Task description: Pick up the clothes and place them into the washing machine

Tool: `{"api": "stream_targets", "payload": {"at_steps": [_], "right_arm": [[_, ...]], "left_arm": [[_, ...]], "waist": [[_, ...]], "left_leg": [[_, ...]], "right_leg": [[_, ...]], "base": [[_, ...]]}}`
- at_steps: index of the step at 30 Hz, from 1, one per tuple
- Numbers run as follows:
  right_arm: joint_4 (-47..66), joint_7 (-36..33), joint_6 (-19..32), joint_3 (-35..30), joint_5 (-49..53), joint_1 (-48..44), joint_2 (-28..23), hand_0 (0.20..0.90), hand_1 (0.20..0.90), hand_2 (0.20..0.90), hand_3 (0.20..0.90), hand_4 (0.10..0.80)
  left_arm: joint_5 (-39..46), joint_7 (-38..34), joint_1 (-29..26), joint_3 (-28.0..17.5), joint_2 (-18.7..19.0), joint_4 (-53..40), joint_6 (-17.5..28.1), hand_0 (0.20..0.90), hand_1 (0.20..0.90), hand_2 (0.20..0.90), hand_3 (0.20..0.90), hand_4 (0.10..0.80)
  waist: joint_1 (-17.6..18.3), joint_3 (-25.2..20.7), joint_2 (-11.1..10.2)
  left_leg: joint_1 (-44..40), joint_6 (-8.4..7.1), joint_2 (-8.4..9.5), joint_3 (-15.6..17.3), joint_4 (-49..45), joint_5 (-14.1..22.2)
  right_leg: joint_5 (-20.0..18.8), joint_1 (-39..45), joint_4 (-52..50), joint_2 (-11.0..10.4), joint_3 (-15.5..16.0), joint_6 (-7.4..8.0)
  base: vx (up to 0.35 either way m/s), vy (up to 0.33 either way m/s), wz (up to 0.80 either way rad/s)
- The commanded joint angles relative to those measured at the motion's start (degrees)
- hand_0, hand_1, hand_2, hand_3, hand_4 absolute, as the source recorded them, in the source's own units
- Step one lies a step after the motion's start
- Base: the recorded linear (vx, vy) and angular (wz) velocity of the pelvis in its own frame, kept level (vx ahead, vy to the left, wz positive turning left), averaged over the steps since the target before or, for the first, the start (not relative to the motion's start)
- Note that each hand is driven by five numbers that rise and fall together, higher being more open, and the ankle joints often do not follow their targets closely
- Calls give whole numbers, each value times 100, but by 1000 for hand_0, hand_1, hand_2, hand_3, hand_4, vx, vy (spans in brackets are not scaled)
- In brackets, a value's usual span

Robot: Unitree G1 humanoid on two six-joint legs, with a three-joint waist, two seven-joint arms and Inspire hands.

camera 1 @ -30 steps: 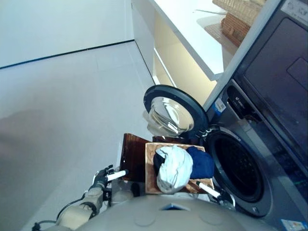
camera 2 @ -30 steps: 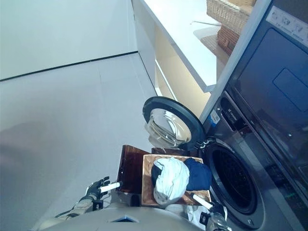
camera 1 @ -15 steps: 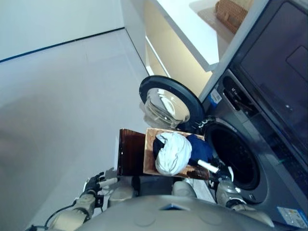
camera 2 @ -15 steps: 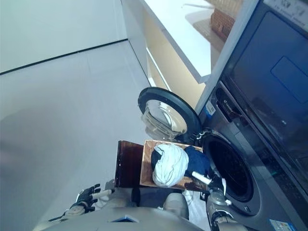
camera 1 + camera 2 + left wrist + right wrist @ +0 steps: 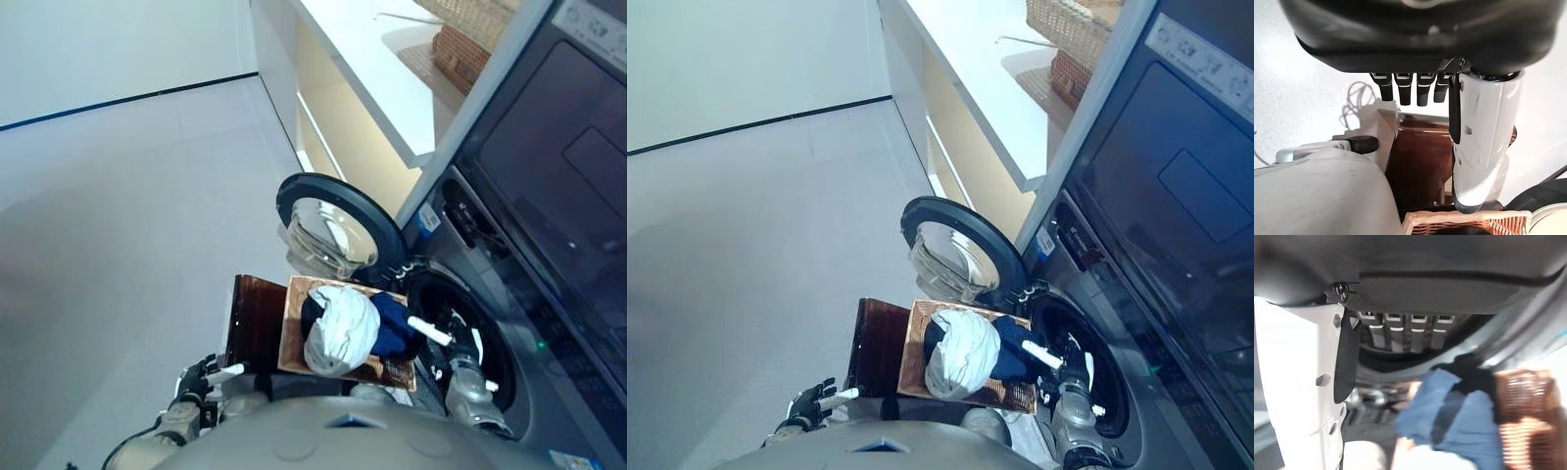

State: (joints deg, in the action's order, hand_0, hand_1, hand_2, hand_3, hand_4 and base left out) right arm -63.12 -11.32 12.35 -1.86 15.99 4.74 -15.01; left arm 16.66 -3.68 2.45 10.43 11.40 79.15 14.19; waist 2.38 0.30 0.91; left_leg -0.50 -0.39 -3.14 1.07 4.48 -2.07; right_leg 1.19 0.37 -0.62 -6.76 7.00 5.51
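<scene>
Pale grey flooring (image 5: 118,196) fills the left and upper left of the head views, bordered at the top by a white wall, with a white counter (image 5: 362,49) on which woven baskets (image 5: 470,44) are seen at the upper right. Dark grey in colour, the front-loading washing machine (image 5: 519,255) occupies the right side of the frame, its drum opening (image 5: 470,328) shown at the lower right and its round glass door (image 5: 333,230) swung fully open toward the centre. Just below the door, in the lower centre, a wicker laundry basket (image 5: 294,333) is seen resting against a dark brown wooden stand (image 5: 253,318) on its left. The clothes lie heaped in the basket: a white garment (image 5: 338,333) on top toward the left and a dark blue garment (image 5: 387,323) touching it on the right, nearest the drum. The right hand (image 5: 1073,377) is shown at the lower right, raised in front of the drum opening just beside the blue garment; in its wrist view the fingers (image 5: 1400,330) are seen straight and spread apart, with nothing grasped. The left hand (image 5: 201,377) is seen low at the lower left, beside the stand, fingers (image 5: 1405,90) relaxed and apart, empty.
</scene>
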Motion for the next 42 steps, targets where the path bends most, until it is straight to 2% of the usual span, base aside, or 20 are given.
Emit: {"api": "stream_targets", "payload": {"at_steps": [1,3,10,20,26,34,42], "right_arm": [[-222,-193,100,-161,-143,-395,-266,900,900,900,900,800],[-874,-158,-14,-137,-144,-682,-346,900,900,900,900,800],[-1342,-355,-87,-112,29,-1458,-783,900,900,900,900,800],[-1420,-686,-176,178,5,-2205,-1195,900,900,900,900,800],[-1298,-708,-114,326,102,-2281,-1108,900,900,900,900,800],[-1455,-817,-187,518,148,-2517,-986,900,900,900,900,800],[-1706,-824,-305,629,-40,-2463,-900,900,900,900,900,800]], "left_arm": [[-34,-103,-309,10,221,21,254,900,900,900,900,800],[-139,-111,-364,44,242,103,207,900,900,900,900,800],[124,-228,-791,232,295,-162,349,900,900,900,900,800],[533,-309,-941,516,229,-814,527,900,900,900,900,800],[624,-307,-974,624,206,-964,582,900,900,900,900,800],[744,-283,-976,779,165,-1372,638,900,900,900,900,800],[655,-254,-883,750,217,-1660,594,900,900,900,900,800]], "waist": [[-87,45,-203],[-130,118,-176],[-209,679,-38],[-342,1229,63],[-368,1313,61],[-472,1405,190],[-507,1374,208]], "left_leg": [[-55,-291,-113,91,-304,427],[45,-269,-21,124,-275,447],[991,-267,177,23,-658,383],[1792,-313,212,-115,-754,105],[2036,-330,206,-207,-804,49],[2437,-327,260,-280,-877,-46],[2585,-342,310,-346,-953,-43]], "right_leg": [[-624,-555,-9,-710,-125,367],[-689,-712,-38,-835,-179,414],[-956,-1444,-82,-1036,-216,370],[-1165,-1992,-37,-1077,-66,357],[-1155,-2181,-119,-1097,-17,356],[-1193,-2502,-184,-1148,64,356],[-1154,-2512,-221,-1196,136,367]], "base": [[-17,77,-1],[-73,88,-4],[-200,46,5],[-94,-7,14],[-25,-7,6],[-32,10,12],[7,2,5]]}}
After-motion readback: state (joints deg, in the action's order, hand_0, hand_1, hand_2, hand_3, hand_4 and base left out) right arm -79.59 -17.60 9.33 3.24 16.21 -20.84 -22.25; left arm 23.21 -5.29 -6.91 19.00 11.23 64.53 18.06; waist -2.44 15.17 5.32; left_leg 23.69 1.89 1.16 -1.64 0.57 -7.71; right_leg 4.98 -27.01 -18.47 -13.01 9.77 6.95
